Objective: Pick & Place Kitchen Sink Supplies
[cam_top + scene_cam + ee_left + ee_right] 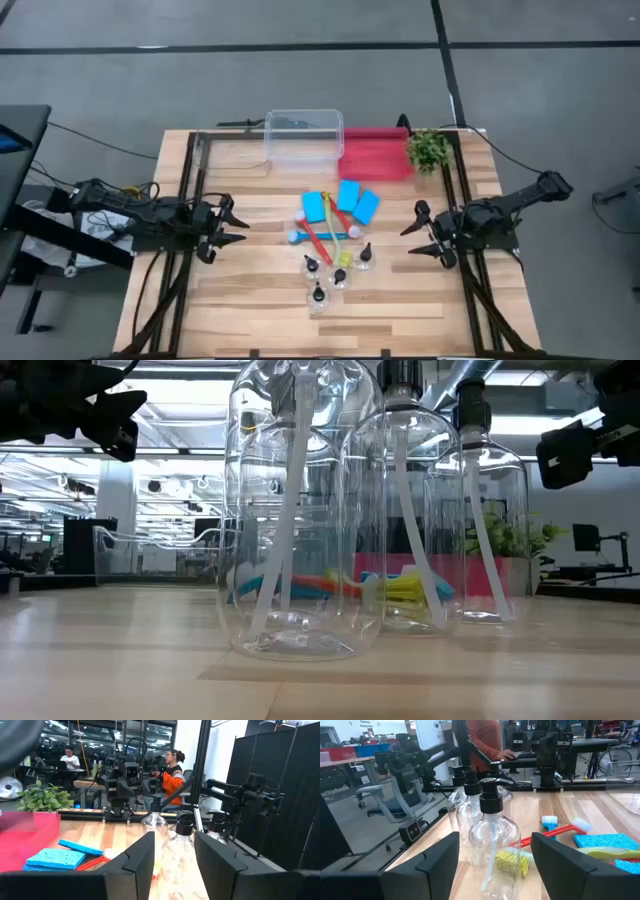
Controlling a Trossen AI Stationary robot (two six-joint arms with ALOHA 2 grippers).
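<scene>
Four small clear plastic bottles with black pump tops (338,270) stand upright in a loose cluster near the middle of the light wooden slatted table (250,310), none of them held. Just behind that cluster, toward the table's far edge, lie the thin long-handled brushes, red (316,242), blue (318,236) and yellow-green (341,247), crossing one another. Beyond the brushes, three bright blue rectangular sponges (343,203) lie flat and close together. Farther back from the bottles sit a clear plastic tub (303,137) and, beside it, a red tray (375,153), with a small leafy green plant (428,149) at the tray's other end.

The left gripper (235,226) hovers well to the left of the bottles, fingers spread and empty. The right gripper (419,232) hovers to their right, likewise spread and holding nothing.
</scene>
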